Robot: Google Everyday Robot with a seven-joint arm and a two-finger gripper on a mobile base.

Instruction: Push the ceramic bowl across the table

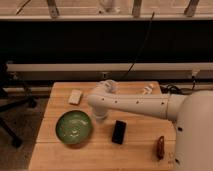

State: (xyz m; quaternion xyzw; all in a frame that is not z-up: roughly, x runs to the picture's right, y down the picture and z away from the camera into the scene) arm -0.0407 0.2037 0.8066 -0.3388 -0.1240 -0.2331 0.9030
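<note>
The green ceramic bowl point(74, 127) sits upright on the front left part of the light wooden table point(60, 160). My white arm point(135, 104) reaches from the right across the table's middle. The gripper point(100, 118) hangs down from the arm's left end, just to the right of the bowl's rim and close to it. It does not touch the bowl.
A black flat rectangular object point(119, 132) lies right of the bowl. A small pale block point(75, 96) lies at the back left. A brown object point(160, 148) lies near the front right edge. A white item point(146, 89) is at the back right. An office chair base point(12, 110) stands left of the table.
</note>
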